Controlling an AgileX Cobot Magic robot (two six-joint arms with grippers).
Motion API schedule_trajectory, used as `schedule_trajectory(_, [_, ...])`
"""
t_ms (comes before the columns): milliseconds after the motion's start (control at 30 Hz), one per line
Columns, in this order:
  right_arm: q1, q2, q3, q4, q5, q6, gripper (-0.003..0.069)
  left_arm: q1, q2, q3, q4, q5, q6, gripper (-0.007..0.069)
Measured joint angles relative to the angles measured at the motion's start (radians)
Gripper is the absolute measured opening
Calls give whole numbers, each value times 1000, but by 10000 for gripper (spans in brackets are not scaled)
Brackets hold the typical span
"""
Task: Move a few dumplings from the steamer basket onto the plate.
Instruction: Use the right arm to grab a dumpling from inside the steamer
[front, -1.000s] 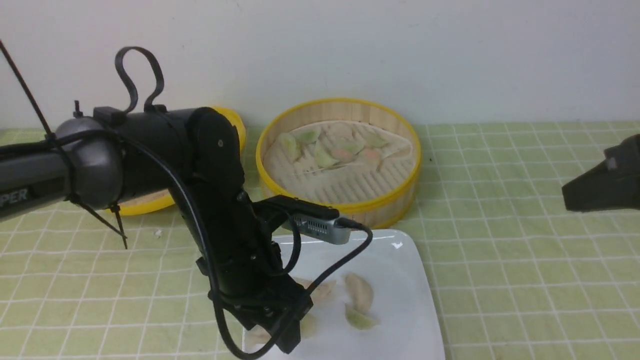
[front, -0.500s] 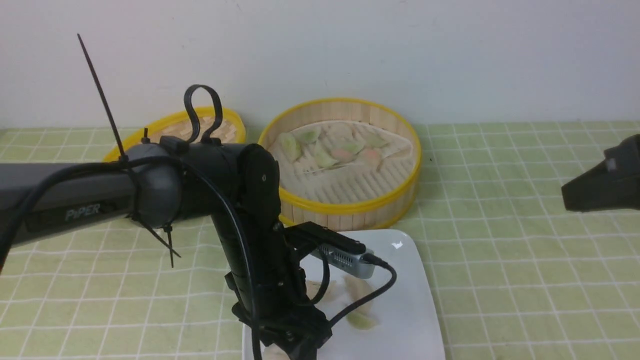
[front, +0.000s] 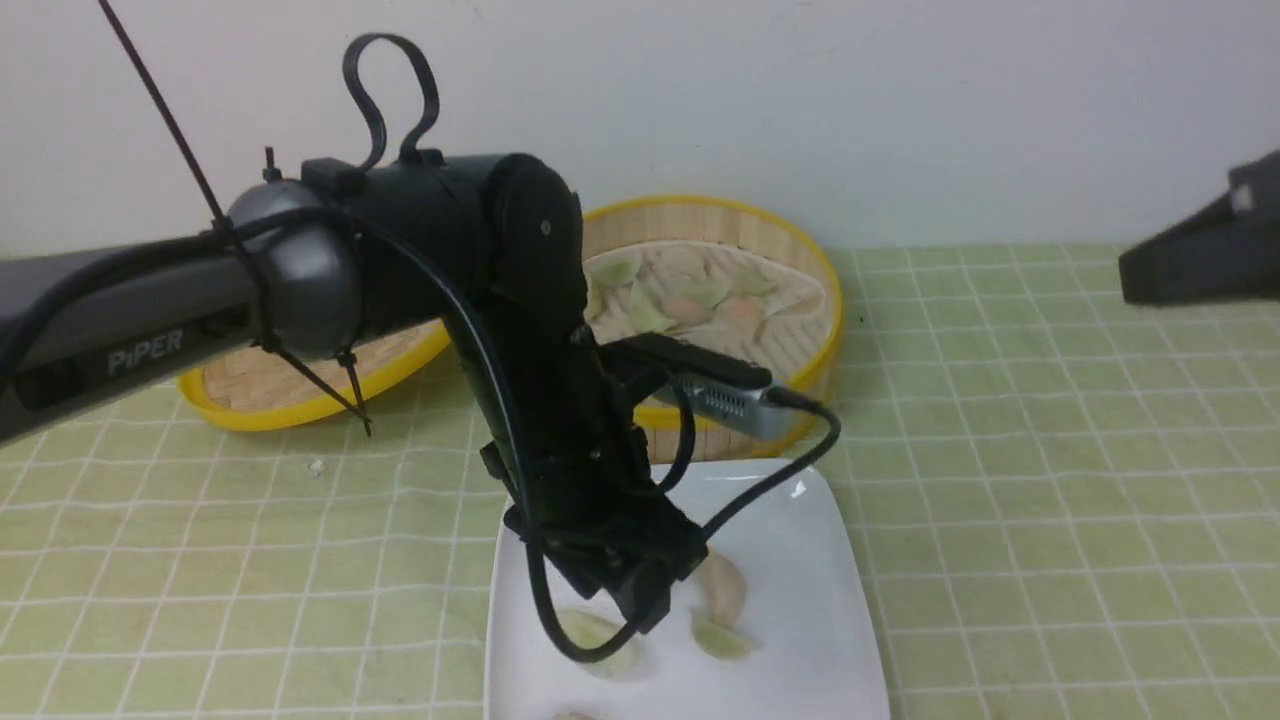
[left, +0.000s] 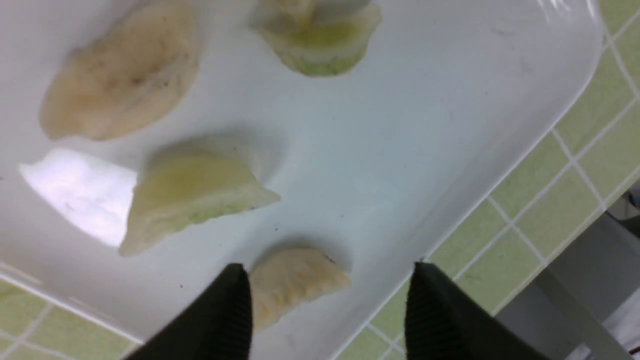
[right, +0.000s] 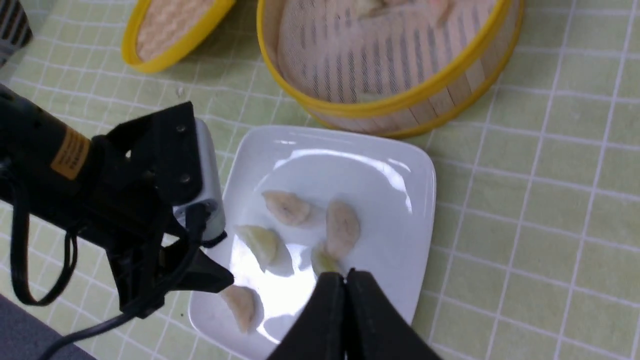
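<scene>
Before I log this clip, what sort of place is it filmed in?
Likely a staged robot test bench, not a kitchen: green checked cloth against a bare white wall, with a steamer basket, plate and dumplings.

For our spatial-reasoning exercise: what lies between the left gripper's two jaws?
In the left wrist view, one cream dumpling, lying on the plate, sits between the left gripper's open jaws, close beside one of them.

Even bright light; glare on the plate, soft focus.
</scene>
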Motion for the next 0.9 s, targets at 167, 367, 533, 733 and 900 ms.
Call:
schedule_trajectory(167, [12,158,-167,-3,2,7,-12,39,-147,-4,22,7,-43,24])
schedule_trajectory(367, [125,393,-353,-99,2,9,-10,72,-378,34,29,20,-67,-6])
schedule_trajectory(533, [212,621,-513,-210,-22,87,-8,73,-589,91,28,39,-93,-6])
schedule_trajectory(733, [269,900,-753,-292,-38,160,36,73,-772,121,47,54,-153,-6])
schedule_trajectory(900, [299,1122,-964,-338,-60,165,147,73,-880,122,89,59,-200,-6])
